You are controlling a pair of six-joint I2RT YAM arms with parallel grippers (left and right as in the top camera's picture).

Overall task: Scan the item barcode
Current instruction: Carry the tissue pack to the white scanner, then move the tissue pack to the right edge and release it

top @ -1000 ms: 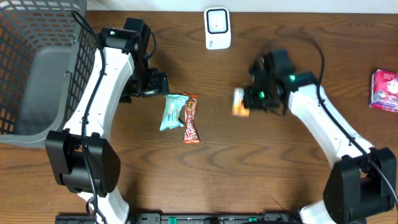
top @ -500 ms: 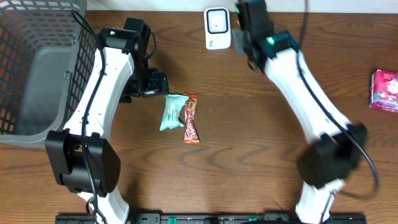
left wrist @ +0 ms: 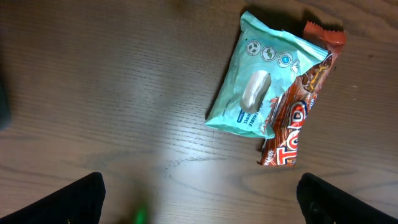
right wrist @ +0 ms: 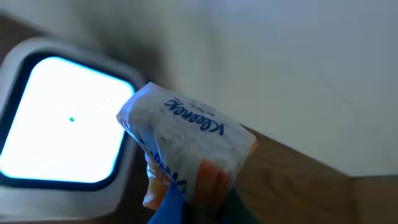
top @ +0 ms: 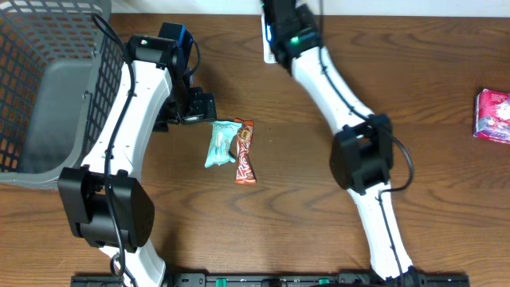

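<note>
My right gripper is shut on a white Kleenex tissue pack with orange and blue print. It holds the pack right beside the white scanner, whose window glows bright. In the overhead view the right gripper reaches to the table's far edge and covers most of the scanner; the pack is hidden there. My left gripper hangs open over bare wood, just short of a teal snack packet and a red-brown candy bar.
A grey mesh basket fills the far left. The teal packet and candy bar lie side by side mid-table, right of the left gripper. A pink packet lies at the right edge.
The right arm has swung from mid-table up and left to the scanner at the far edge, carrying the tissue pack. The left arm has not moved.
</note>
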